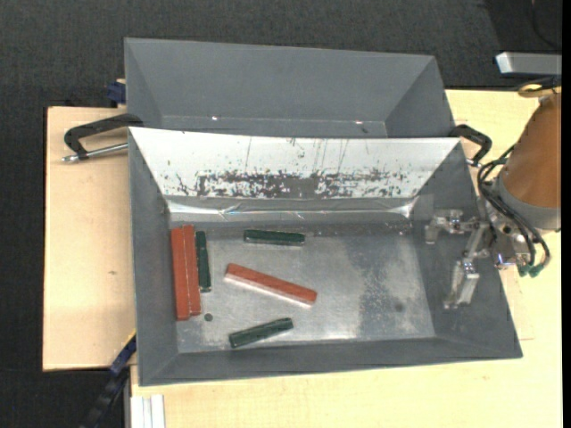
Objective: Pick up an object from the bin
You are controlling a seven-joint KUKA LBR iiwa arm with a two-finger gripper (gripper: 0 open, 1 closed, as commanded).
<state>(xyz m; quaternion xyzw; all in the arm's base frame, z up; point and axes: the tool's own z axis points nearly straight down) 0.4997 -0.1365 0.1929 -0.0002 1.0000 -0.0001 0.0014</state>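
Nearest us, a dark green stick lies slanted at the front of the bin floor. Just behind it, mid-floor, there's the pinkish-red bar, tilted, touching nothing. Over on the left wall, two orange-red bars run front to back side by side, with a second green stick tucked right beside them. On the right, the arm reaches in and the jaws hang low over the foot of the right wall, above bare metal and well apart from every piece. Apart or together? Cannot tell. Nothing shows between them. Farthest back, a third green stick lies by the rear wall.
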